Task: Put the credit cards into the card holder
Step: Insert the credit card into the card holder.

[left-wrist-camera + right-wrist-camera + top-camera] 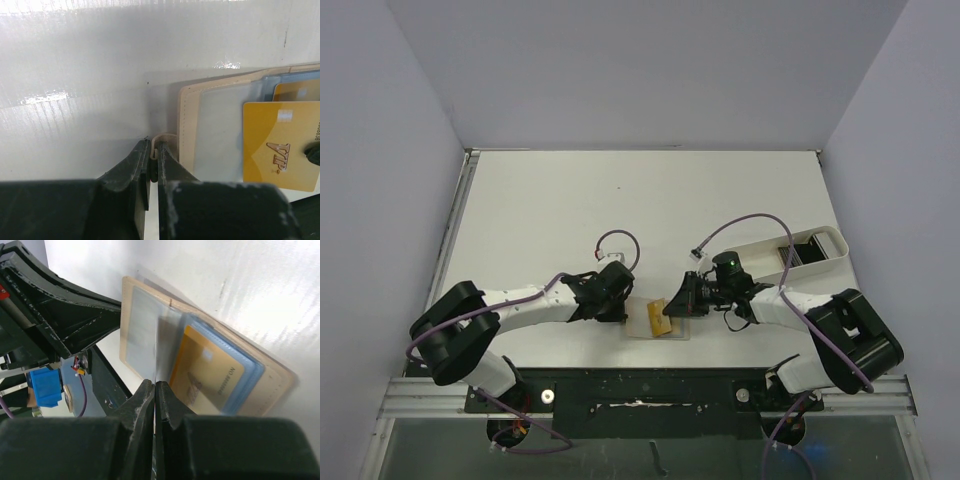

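Well behind my right gripper, a white tray holds dark pieces. Between both sets of fingers lies the tan wallet, open, a gold card across its blue pockets. Left gripper is clamped on the wallet's tab. The right fingers are pressed together on the gold card; whether they grip it, I cannot tell. White table, pale walls.
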